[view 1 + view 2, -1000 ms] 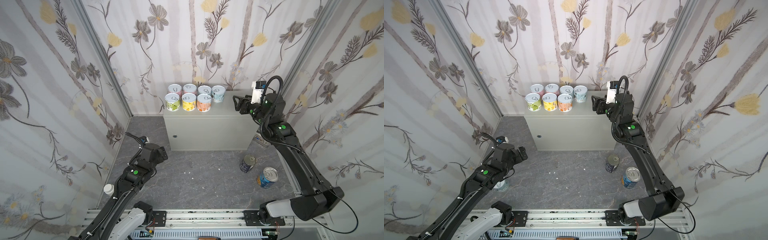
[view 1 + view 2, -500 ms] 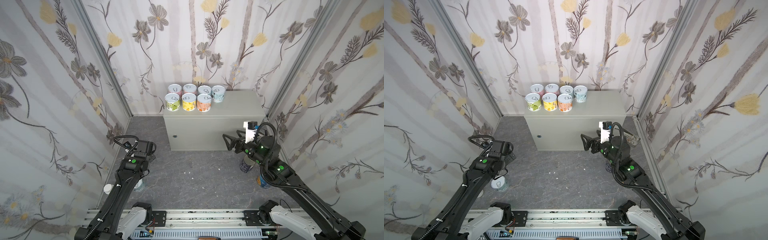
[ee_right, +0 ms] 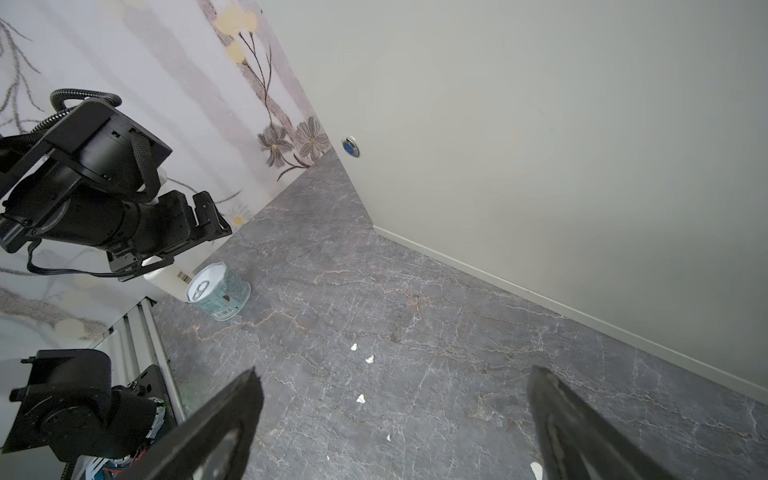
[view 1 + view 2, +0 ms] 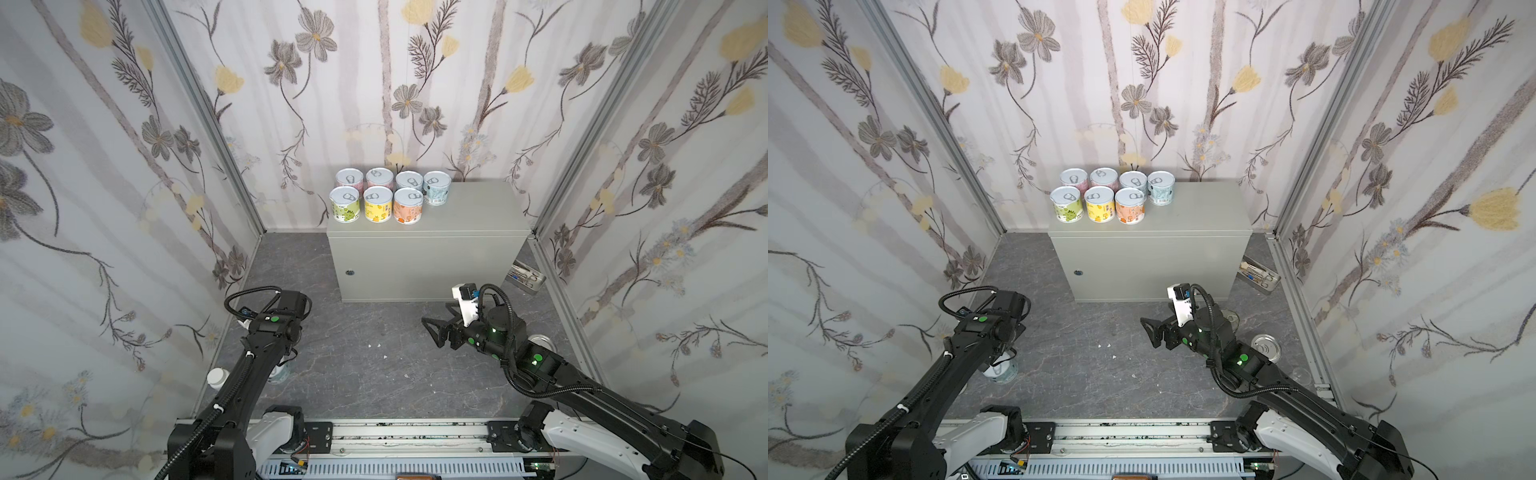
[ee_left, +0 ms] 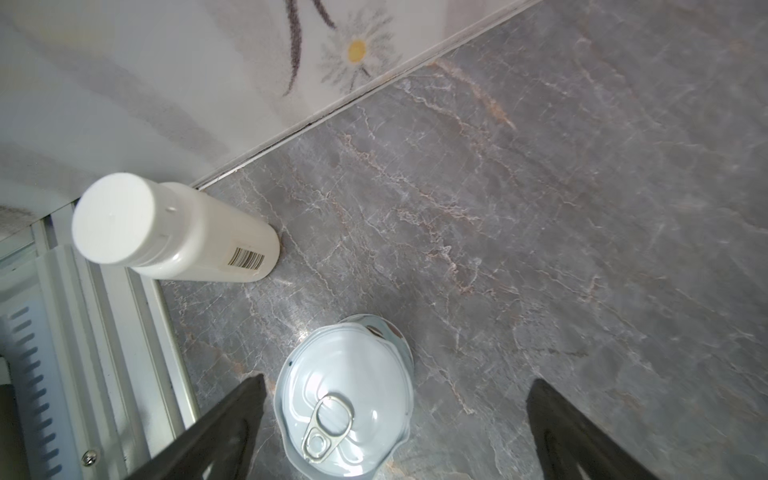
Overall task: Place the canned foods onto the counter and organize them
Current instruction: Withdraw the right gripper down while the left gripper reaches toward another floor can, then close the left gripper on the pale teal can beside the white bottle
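Several short canned foods stand in two rows on the left part of the pale grey-green counter. A pale blue-green can stands on the floor at the near left. My left gripper hangs open over it, the can close to one finger. My right gripper is open and empty, low over the floor in front of the counter. Two more cans stand on the floor behind the right arm, partly hidden.
A white-capped beige bottle stands by the left wall, close to the blue-green can. A shiny metal tray lies on the floor right of the counter. Small white scraps dot the marbled floor.
The right arm has swung down from above the counter's right side to low over the floor. The left arm has stayed at the near left, over the blue-green can.
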`<control>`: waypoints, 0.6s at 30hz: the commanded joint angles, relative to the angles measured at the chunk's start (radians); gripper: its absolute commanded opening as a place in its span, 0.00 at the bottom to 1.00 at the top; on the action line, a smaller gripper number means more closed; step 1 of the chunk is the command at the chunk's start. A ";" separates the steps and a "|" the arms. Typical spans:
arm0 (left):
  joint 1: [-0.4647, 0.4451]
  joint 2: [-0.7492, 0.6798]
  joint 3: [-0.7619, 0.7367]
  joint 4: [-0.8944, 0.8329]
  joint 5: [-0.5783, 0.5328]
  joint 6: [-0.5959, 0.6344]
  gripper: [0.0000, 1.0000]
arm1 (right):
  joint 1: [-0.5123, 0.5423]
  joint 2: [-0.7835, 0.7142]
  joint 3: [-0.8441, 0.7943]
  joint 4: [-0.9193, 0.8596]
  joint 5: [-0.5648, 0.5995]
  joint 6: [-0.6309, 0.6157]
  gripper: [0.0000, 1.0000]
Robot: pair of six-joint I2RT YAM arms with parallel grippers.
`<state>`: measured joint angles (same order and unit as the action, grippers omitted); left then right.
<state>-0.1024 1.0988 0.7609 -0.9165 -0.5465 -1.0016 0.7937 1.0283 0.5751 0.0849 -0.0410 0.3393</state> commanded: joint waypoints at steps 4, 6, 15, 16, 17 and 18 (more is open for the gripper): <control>0.028 0.019 -0.020 0.001 -0.053 -0.096 1.00 | 0.009 0.011 -0.019 0.023 0.033 0.017 1.00; 0.034 0.028 -0.027 0.001 -0.046 -0.122 1.00 | 0.011 0.026 -0.015 0.028 0.033 0.016 1.00; 0.055 0.083 -0.082 0.067 0.011 -0.181 1.00 | 0.019 0.090 0.005 0.039 0.030 0.006 1.00; 0.056 0.085 -0.089 0.075 0.017 -0.186 1.00 | 0.018 0.094 0.005 0.041 0.030 0.006 1.00; 0.056 0.088 -0.094 0.080 0.019 -0.190 1.00 | 0.019 0.097 0.005 0.041 0.030 0.004 1.00; 0.057 0.092 -0.101 0.085 0.019 -0.197 1.00 | 0.019 0.099 0.005 0.042 0.030 0.004 1.00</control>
<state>-0.0483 1.1847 0.6716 -0.8551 -0.5289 -1.1568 0.8104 1.1198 0.5713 0.0887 -0.0196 0.3466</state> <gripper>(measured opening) 0.997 0.995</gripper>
